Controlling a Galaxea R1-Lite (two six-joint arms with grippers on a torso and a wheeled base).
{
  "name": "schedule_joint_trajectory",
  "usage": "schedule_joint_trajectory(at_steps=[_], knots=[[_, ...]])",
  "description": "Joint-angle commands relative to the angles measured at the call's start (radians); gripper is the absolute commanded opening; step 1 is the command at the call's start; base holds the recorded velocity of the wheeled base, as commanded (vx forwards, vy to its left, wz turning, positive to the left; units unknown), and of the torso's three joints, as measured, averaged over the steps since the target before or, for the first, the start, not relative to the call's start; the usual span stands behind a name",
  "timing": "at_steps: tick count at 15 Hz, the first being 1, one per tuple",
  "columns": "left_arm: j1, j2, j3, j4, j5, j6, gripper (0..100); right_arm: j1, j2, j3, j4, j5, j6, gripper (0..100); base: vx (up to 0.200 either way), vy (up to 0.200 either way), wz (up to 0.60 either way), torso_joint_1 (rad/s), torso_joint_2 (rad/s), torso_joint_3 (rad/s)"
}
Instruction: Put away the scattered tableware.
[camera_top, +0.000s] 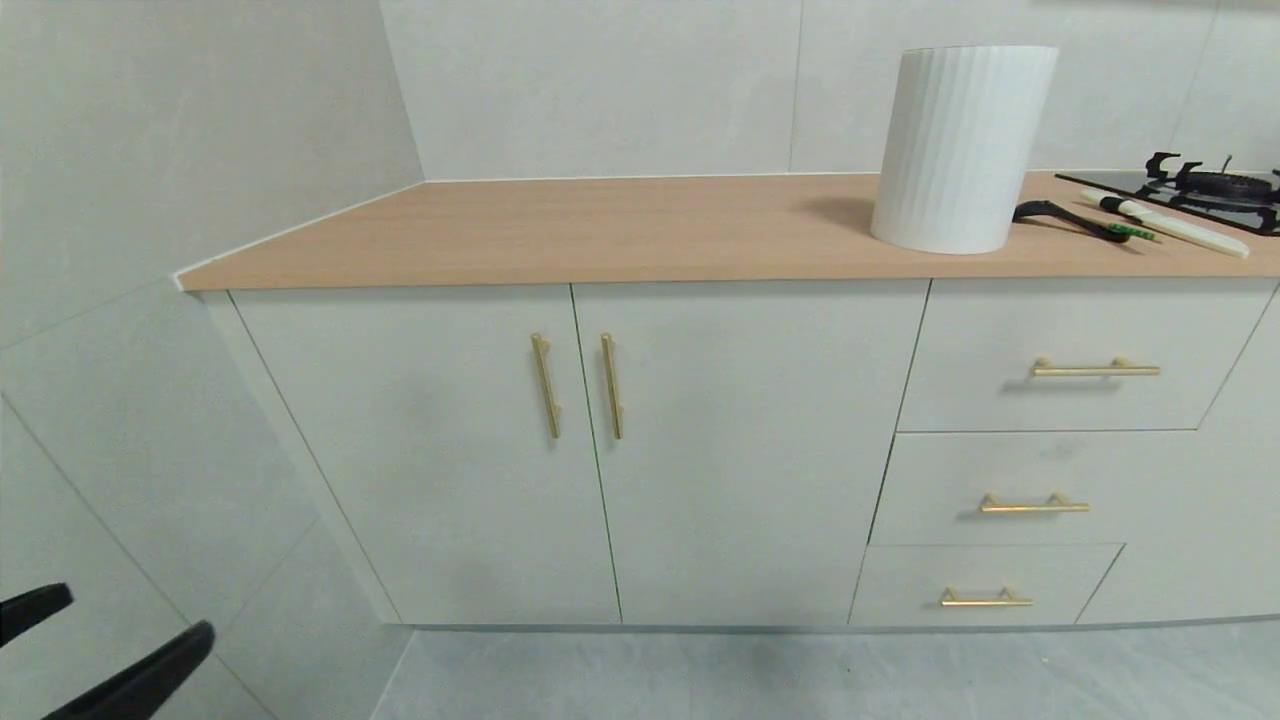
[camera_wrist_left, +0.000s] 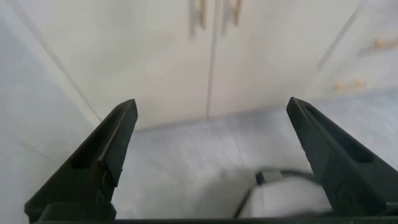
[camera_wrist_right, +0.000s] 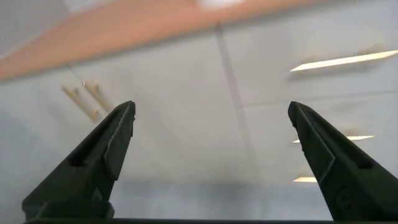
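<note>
On the wooden countertop (camera_top: 600, 230) at the right stand a tall white ribbed container (camera_top: 960, 148), a black-handled utensil (camera_top: 1070, 218) and a white-handled knife (camera_top: 1165, 222) with a small green item (camera_top: 1133, 232) beside it. My left gripper (camera_top: 105, 650) hangs low at the left, well below the counter, open and holding nothing; in its wrist view (camera_wrist_left: 211, 112) it faces the cabinet's base and the floor. My right gripper (camera_wrist_right: 211, 112) is open and holds nothing, facing the cabinet fronts below the counter edge.
A gas hob (camera_top: 1215, 190) sits at the counter's far right. Below are two cabinet doors with gold handles (camera_top: 578, 385) and three drawers (camera_top: 1095, 368). A tiled wall (camera_top: 150, 200) closes the left side. Grey floor (camera_top: 800, 680) lies in front.
</note>
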Motion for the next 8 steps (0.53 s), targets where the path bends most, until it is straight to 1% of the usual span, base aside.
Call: schedule_joint_trajectory(at_steps=[1, 2, 3, 5, 6, 7, 8], knots=[[0.078, -0.187, 0.035, -0.001, 0.002, 0.010, 100, -0.066, -0.337, 0.022, 0.235, 0.010, -0.083, 100, 0.000, 0.000, 0.00, 0.000, 0.00, 0.000], [0.131, -0.275, 0.033, 0.013, 0.004, 0.012, 100, -0.061, -0.463, -0.021, 0.477, 0.015, -0.142, 100, 0.000, 0.000, 0.00, 0.000, 0.00, 0.000], [0.164, -0.325, 0.033, 0.044, 0.004, 0.026, 100, -0.057, -0.522, -0.037, 0.558, 0.019, -0.143, 100, 0.000, 0.000, 0.00, 0.000, 0.00, 0.000], [0.205, -0.431, 0.038, 0.115, 0.001, 0.092, 100, -0.057, -0.631, -0.026, 0.621, 0.032, -0.160, 100, 0.000, 0.000, 0.00, 0.000, 0.00, 0.000], [0.233, -0.474, 0.042, 0.141, -0.004, 0.116, 100, -0.055, -0.674, -0.013, 0.638, 0.033, -0.180, 100, 0.000, 0.000, 0.00, 0.000, 0.00, 0.000], [0.243, -0.497, 0.048, 0.154, -0.005, 0.132, 100, -0.055, -0.710, 0.003, 0.640, 0.033, -0.195, 100, 0.000, 0.000, 0.00, 0.000, 0.00, 0.000], [0.251, -0.529, 0.062, 0.164, -0.005, 0.155, 100, -0.058, -0.757, 0.037, 0.638, 0.033, -0.235, 100, 0.000, 0.000, 0.00, 0.000, 0.00, 0.000]])
